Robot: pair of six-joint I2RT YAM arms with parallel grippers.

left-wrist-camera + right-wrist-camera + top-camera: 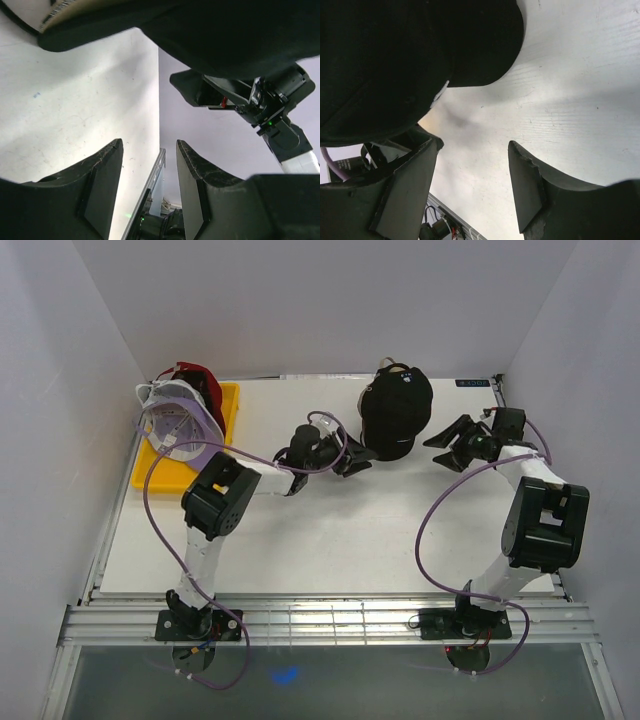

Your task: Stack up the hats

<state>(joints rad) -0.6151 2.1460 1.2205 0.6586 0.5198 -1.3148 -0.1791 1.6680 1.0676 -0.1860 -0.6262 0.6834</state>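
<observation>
- Yellow tray (150,476) sits at the table's (330,540) left rear edge and holds three piled caps: dark red cap (197,380), white cap (160,402), lavender cap (203,440).
- Left gripper (352,462), fingers spread with nothing between them, lies just beside the black cap's brim.
- Black cap (395,410), rounded crown and curved brim, rests on the table near the rear edge, between the two grippers. Bare tabletop lies in front of it.
- Right gripper (447,445), fingers spread and holding nothing, is near the cap's right side.
- Count: four caps, one tray.
</observation>
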